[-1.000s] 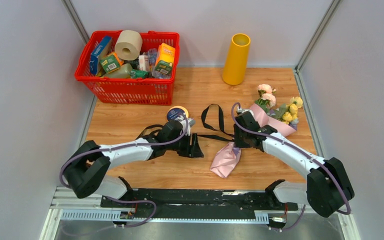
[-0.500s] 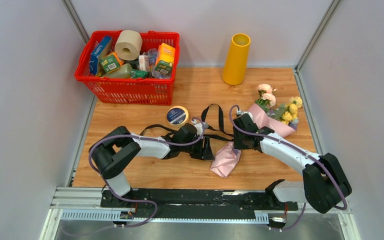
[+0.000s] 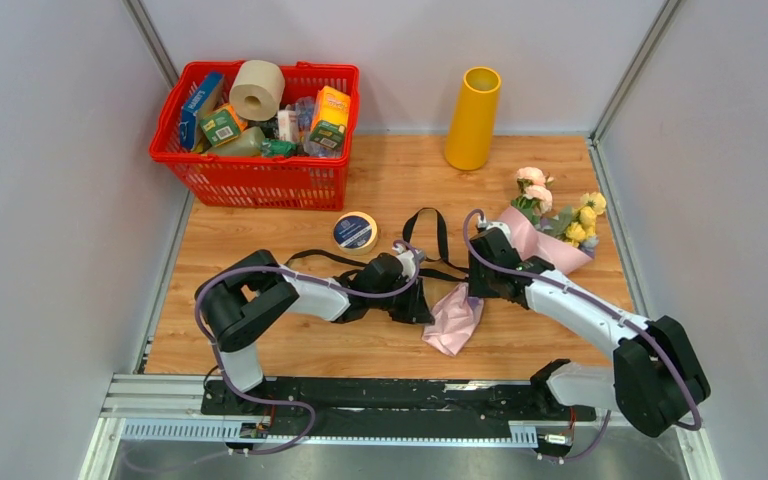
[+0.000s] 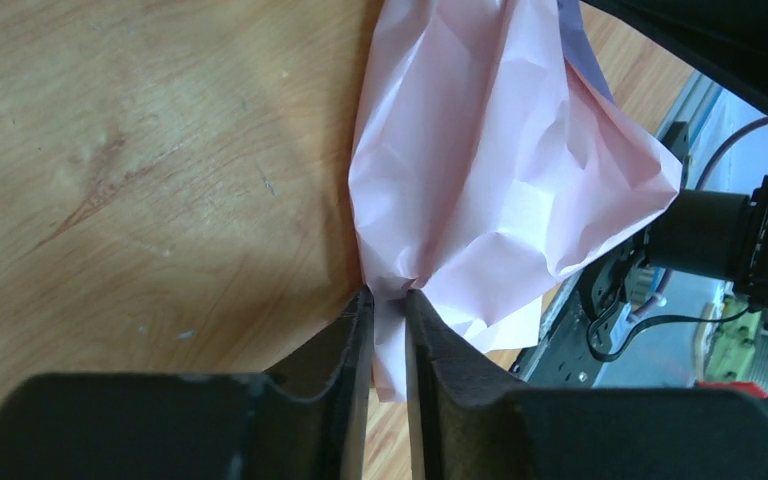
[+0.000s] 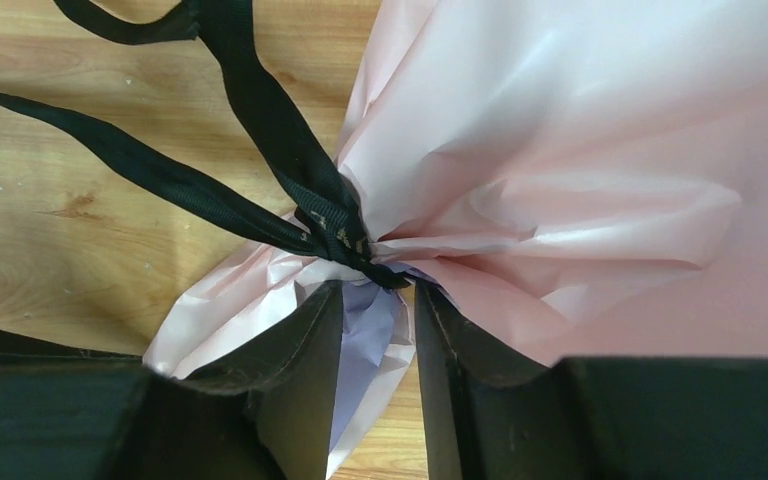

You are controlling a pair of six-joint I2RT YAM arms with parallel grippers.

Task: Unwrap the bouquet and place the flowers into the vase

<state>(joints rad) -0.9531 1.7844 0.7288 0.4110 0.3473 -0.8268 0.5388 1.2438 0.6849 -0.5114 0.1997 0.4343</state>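
Note:
The bouquet (image 3: 538, 243) lies on the wood at the right, its pink and yellow flowers (image 3: 556, 212) pointing to the far right. The black ribbon (image 3: 426, 236) is still knotted round its neck (image 5: 345, 232), its loose ends trailing left. My right gripper (image 3: 480, 283) (image 5: 378, 295) is part open around the bunched paper just below the knot. The lilac-pink paper tail (image 3: 453, 320) (image 4: 490, 150) fans out toward me. My left gripper (image 3: 424, 304) (image 4: 388, 305) is shut on the tail's left edge. The yellow vase (image 3: 472, 118) stands upright at the back.
A red basket (image 3: 255, 182) full of groceries and a beige paper roll stands at the back left. A small round tape roll (image 3: 355, 230) lies just beyond my left wrist. Grey walls close in both sides of the table.
My left arm has reached right to the paper tail and its jaws have closed on the paper. My right gripper has stayed at the bouquet's neck.

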